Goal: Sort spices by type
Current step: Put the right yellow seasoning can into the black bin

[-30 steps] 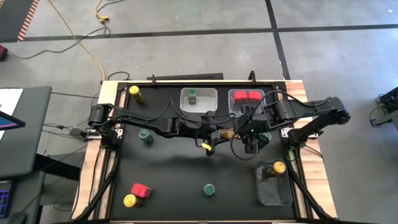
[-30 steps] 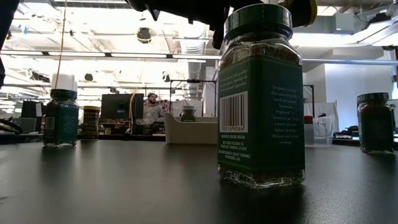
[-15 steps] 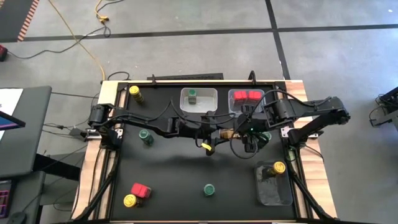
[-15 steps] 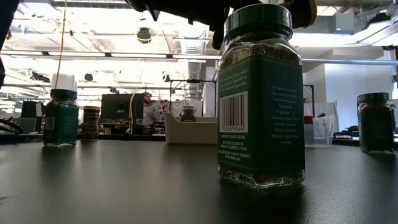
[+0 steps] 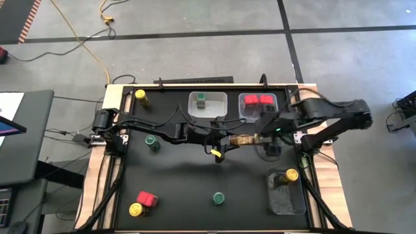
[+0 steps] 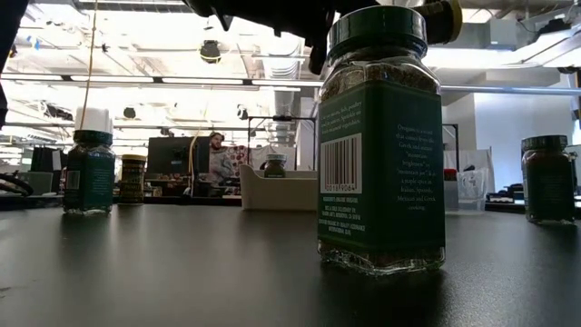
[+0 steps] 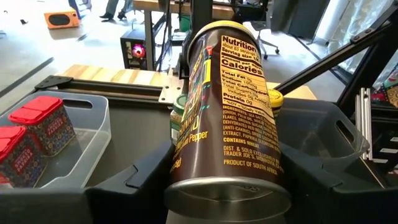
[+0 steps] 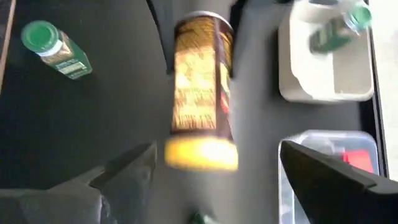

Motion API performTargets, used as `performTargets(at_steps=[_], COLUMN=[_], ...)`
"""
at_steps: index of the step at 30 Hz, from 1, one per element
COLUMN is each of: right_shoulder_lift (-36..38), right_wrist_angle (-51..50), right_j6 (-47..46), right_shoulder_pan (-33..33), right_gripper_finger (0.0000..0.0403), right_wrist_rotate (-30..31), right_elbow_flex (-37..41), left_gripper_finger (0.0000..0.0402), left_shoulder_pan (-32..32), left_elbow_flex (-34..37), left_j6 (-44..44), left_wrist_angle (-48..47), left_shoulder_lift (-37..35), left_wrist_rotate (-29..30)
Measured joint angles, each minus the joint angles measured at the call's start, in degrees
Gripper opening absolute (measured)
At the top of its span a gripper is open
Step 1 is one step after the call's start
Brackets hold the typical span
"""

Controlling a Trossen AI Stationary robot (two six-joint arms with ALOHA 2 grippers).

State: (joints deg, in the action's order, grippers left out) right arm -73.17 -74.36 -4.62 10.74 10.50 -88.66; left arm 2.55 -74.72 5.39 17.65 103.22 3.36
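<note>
Left gripper [image 5: 231, 139] pinches a yellow-lidded jar [image 5: 246, 139] and holds it on its side above the table [image 5: 182, 182], right of centre, with the lid end turned toward the right arm. Right gripper [image 5: 270, 147] sits just beside that lid end. Its fingers [image 8: 127, 174] are spread wide to either side of the lid, and no contact is visible. Step in hand reads as a handover of this jar from right arm to left, mid-air, and the right has just let go. Next move, as a judgement: the right fingers need to draw clear of the lid end before the left ones carry the jar off. The jar can then go to the clear bin at the front right [image 5: 278, 201], which already holds one yellow-lidded jar [image 5: 291, 175]. The main risk is a slip if the left grip is not firm, since the jar is round. Count of yellow-lidded jars is four: the held one, the binned one, one at the back left corner [image 5: 140, 96] and one at the front left [image 5: 135, 209]. Green-lidded jars also come to four: one in the white bin [image 5: 216, 109], one at mid-left [image 5: 151, 140], one at front centre [image 5: 218, 198], and a fourth at the right [image 6: 548, 178], seen in the low and wrist views and probably hidden under the right arm from above. Red boxes number three: two in the clear bin at the back [image 5: 244, 112] and one loose [image 5: 147, 197], touching or nearly touching the front-left yellow jar. Eleven containers in all, and four of them lie in bins.
</note>
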Motion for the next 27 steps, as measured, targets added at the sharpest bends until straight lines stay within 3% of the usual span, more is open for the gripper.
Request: performTargets(at_steps=[4, 7, 15, 20, 27], right_shoulder_lift=[6.3, 12.9, 30.6, 34.9, 36.3], right_wrist_angle=[-3.5, -2.3, 21.0, 33.7, 40.6], right_j6=[-8.0, -14.7, -26.6, -26.9, -30.4], right_shoulder_pan=[0.3, 2.1, 6.9, 6.8, 6.9], right_gripper_finger=[0.0375, 0.0374, 0.0374, 0.0374, 0.0374], right_wrist_rotate=[0.0, 0.1, 6.0, 6.3, 6.3], right_elbow_flex=[0.5, 5.1, 29.7, 40.0, 44.6], left_gripper_finger=[0.0223, 0.0223, 0.0223, 0.0223, 0.0224], left_shoulder_pan=[0.0, 0.0, 0.0, 0.1, 1.2], left_elbow_flex=[0.0, 0.0, 0.0, 0.0, 0.0], left_j6=[0.4, 1.9, 6.1, 8.8, 9.0], left_wrist_angle=[-0.3, -0.3, -0.2, 0.7, 1.6], left_shoulder_lift=[0.0, 0.0, 0.0, 0.0, 0.0], left_wrist_rotate=[0.0, 0.0, 0.0, -0.6, -0.8])
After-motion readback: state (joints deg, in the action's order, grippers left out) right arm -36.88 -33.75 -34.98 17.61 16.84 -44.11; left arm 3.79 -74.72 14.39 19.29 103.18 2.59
